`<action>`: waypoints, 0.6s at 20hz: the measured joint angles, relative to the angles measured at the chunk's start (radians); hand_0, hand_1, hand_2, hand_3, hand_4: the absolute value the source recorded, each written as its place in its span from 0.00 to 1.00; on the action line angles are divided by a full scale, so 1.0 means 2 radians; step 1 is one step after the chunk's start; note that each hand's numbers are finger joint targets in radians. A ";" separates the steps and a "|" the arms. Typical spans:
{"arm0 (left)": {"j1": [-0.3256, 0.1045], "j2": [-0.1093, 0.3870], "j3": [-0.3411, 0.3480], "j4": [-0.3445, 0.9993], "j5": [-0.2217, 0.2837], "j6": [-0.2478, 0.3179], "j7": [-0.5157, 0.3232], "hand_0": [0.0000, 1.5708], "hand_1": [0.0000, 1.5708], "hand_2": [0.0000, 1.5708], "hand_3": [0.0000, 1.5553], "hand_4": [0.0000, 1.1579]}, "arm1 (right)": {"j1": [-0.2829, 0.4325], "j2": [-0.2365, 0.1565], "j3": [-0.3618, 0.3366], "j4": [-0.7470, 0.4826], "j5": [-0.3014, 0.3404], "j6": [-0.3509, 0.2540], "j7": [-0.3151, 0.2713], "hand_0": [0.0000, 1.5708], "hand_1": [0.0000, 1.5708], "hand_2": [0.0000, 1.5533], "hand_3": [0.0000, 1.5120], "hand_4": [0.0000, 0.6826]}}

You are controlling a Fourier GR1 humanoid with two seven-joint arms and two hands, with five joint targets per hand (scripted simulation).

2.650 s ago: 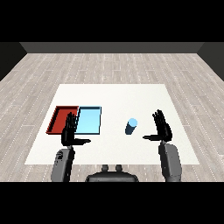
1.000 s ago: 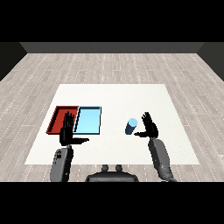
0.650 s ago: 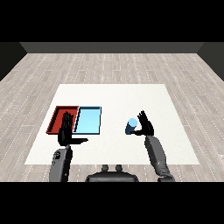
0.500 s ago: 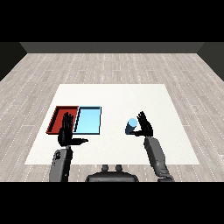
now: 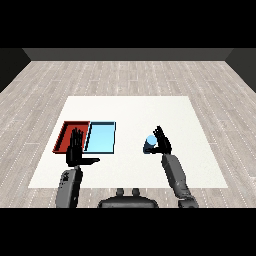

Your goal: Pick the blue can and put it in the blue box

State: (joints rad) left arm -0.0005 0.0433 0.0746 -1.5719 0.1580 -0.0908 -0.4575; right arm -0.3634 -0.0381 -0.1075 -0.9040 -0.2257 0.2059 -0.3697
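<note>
Left to right: flat red rectangular tray [image 5: 65,136] and light blue rectangular tray [image 5: 101,137] lie side by side on the white table [image 5: 130,107], the blue one holding nothing, with the black left hand [image 5: 76,153] raised just in front of them, fingers straight and thumb out, grasping nothing. Further right, well apart from the trays, the small light blue cylindrical can [image 5: 149,144] stands upright on the table, pale top face visible, with the black right hand [image 5: 162,143] against its right side, fingers still straight beside it. Judged progress: grasp not yet begun; lift, carry left and placement in the blue tray all remain.
</note>
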 measured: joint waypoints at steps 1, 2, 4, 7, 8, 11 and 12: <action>-0.002 -0.001 0.000 0.001 -0.002 0.003 0.002 0.00 0.00 0.00 0.00 0.00 | -0.005 0.002 0.001 0.008 0.001 -0.002 -0.003 0.00 0.00 0.00 0.00 0.00; -0.007 0.000 0.002 0.002 -0.001 0.005 0.005 0.00 0.00 0.00 0.00 0.00 | 0.000 0.004 0.003 0.002 0.002 -0.004 0.000 0.00 0.00 0.00 0.00 0.00; 0.004 0.002 0.002 -0.018 0.001 0.006 0.016 0.00 0.00 0.00 0.00 0.00 | -0.006 0.007 0.005 0.016 0.005 -0.006 -0.010 0.00 0.00 0.00 0.00 0.00; 0.005 0.000 -0.001 -0.017 0.000 0.005 0.014 0.00 0.00 0.00 0.00 0.00 | -0.018 0.011 0.007 0.030 0.008 -0.011 -0.016 0.00 0.00 0.00 0.00 0.00; 0.002 0.005 0.005 -0.013 0.004 0.000 0.014 0.00 0.00 0.00 0.00 0.00 | -0.024 0.009 0.007 0.034 0.009 -0.011 -0.015 0.00 0.00 0.00 0.00 0.00; 0.008 -0.005 -0.008 -0.014 -0.005 0.009 0.006 0.00 0.00 0.00 0.00 0.00 | -0.028 0.009 0.009 0.049 0.009 -0.011 -0.022 0.00 0.00 0.00 0.00 0.00; 0.010 -0.001 -0.005 -0.019 -0.001 0.007 0.012 0.00 0.00 0.00 0.00 0.00 | -0.026 0.011 0.013 0.051 0.009 -0.012 -0.028 0.00 0.00 0.00 0.00 0.00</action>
State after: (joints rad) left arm 0.0190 0.0406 0.0644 -1.6103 0.1567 -0.0771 -0.4345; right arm -0.4154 -0.0160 -0.0816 -0.8016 -0.2087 0.1814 -0.4249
